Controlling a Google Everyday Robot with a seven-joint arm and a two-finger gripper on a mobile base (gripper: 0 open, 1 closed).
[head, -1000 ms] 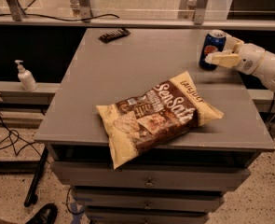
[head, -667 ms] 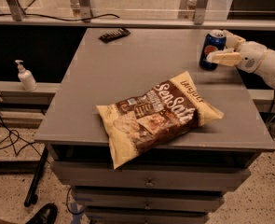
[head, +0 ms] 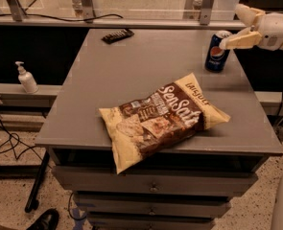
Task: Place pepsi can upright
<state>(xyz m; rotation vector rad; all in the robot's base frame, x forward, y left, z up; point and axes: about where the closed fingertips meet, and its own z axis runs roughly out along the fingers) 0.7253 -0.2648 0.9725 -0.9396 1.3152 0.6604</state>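
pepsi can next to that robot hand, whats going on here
The pepsi can stands upright near the right rear corner of the grey table. The robot's gripper is at the can's top with its fingers open, one fingertip by the rim; whether it touches the can cannot be told. A chip bag lies flat at the table's front, not being handled.

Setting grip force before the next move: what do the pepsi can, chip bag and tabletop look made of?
Pepsi can: thin metal, with glossy blue print and a silvery top rim.
Chip bag: probably plastic film, creased and with a soft sheen.
Tabletop: smooth matte grey. It could be painted metal or laminate, I cannot tell which.
Gripper: cream, plastic-looking, open just right of the can's top.
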